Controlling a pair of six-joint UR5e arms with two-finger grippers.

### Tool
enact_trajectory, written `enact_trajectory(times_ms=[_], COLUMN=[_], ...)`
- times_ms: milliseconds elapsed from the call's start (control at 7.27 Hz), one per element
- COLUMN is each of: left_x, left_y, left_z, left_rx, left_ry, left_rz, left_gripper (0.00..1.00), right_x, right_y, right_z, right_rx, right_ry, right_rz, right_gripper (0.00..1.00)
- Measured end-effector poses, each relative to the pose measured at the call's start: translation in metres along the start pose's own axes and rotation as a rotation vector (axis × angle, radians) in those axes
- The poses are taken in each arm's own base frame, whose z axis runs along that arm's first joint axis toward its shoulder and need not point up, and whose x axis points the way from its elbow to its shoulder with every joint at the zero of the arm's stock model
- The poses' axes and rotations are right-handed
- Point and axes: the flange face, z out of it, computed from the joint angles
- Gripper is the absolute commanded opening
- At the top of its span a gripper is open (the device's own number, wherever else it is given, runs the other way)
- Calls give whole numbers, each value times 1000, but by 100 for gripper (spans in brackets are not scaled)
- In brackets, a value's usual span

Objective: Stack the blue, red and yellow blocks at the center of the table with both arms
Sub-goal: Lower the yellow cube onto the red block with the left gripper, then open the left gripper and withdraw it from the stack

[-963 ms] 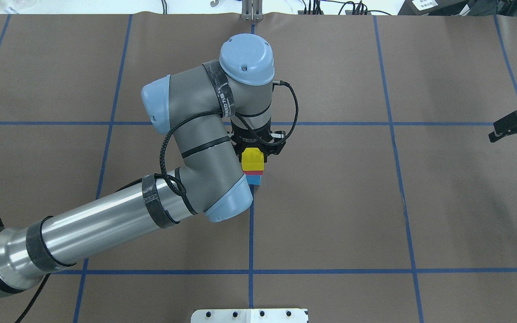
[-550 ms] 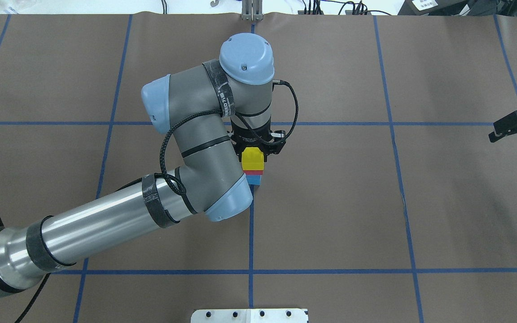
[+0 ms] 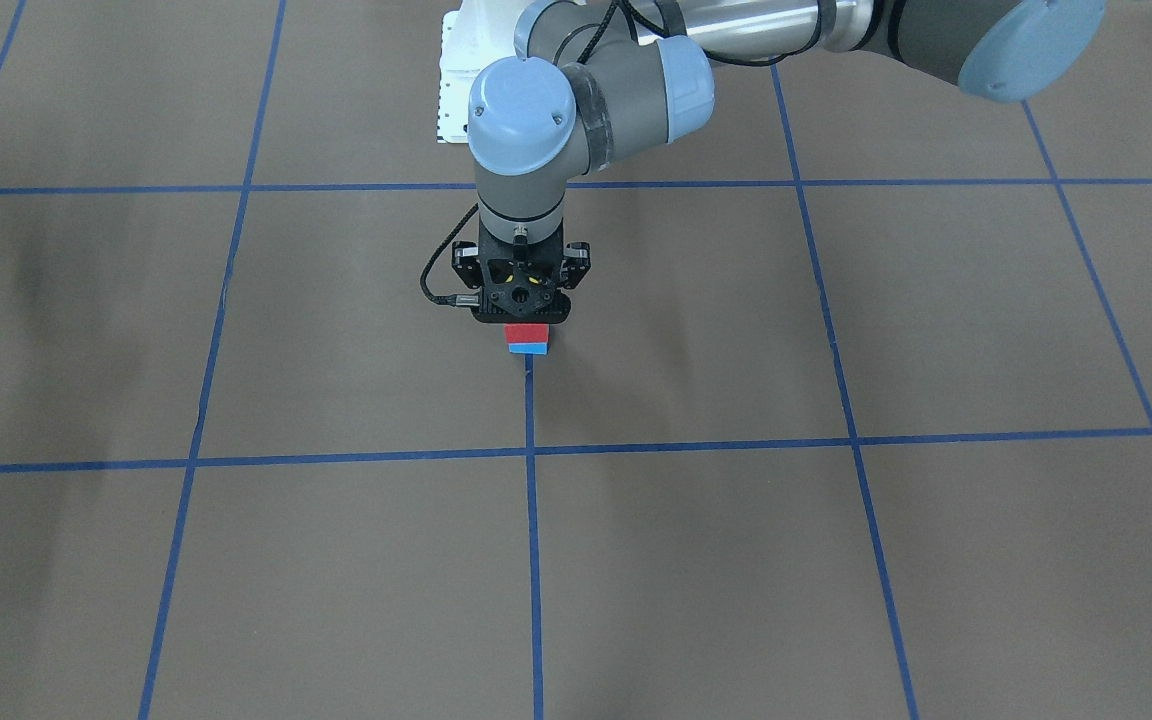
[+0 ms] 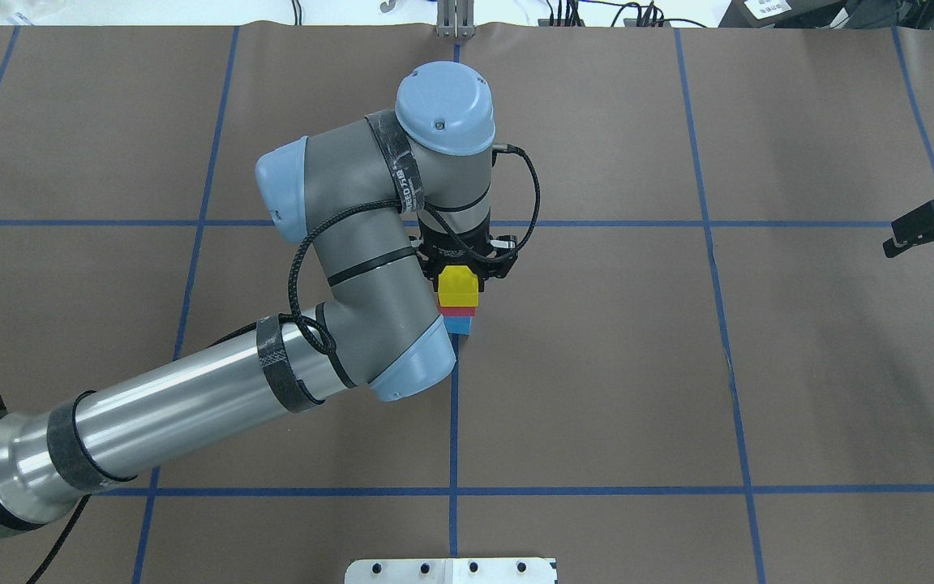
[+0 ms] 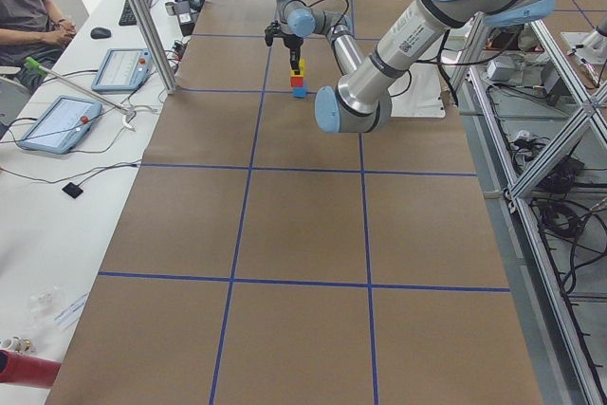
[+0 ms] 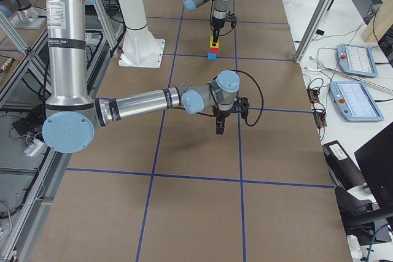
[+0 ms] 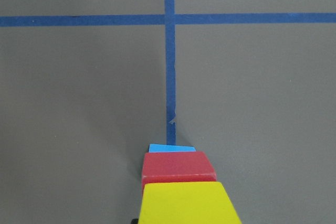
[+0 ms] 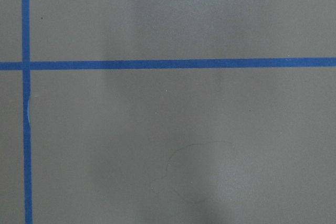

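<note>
The left gripper (image 4: 467, 268) hangs over the stack at the centre of the table (image 4: 597, 365), down at the yellow block (image 4: 457, 282), which tops the red block (image 4: 457, 311) and the blue block (image 4: 457, 325). Its hold cannot be told. Far right, the right gripper (image 4: 933, 231) hovers, wide open.

No text legible anywhere. White lettering on black strap (image 4: 406, 174) round wrist of left arm (image 4: 191, 405): too blurred to read. Dark printed label (image 5: 410, 31) on same arm's tube, left side view: too small.
</note>
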Motion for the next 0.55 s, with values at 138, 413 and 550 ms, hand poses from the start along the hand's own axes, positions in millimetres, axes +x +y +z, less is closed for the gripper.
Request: enact_trajectory(times_ms=[138, 413, 550], left_x=[-2, -10, -22], left_y=[0, 4, 12], left_z=[1, -3, -9], left_rx=[0, 7, 13], left_ry=[0, 6, 17], left_rz=[1, 8, 15], left_gripper=[100, 100, 100], right_x=[0, 0, 0], right_y=[0, 0, 0], right_z=[0, 0, 0], right_rx=[0, 1, 1], right_ry=[0, 0, 0], right_rz=[0, -1, -1], right_gripper=[100, 100, 100])
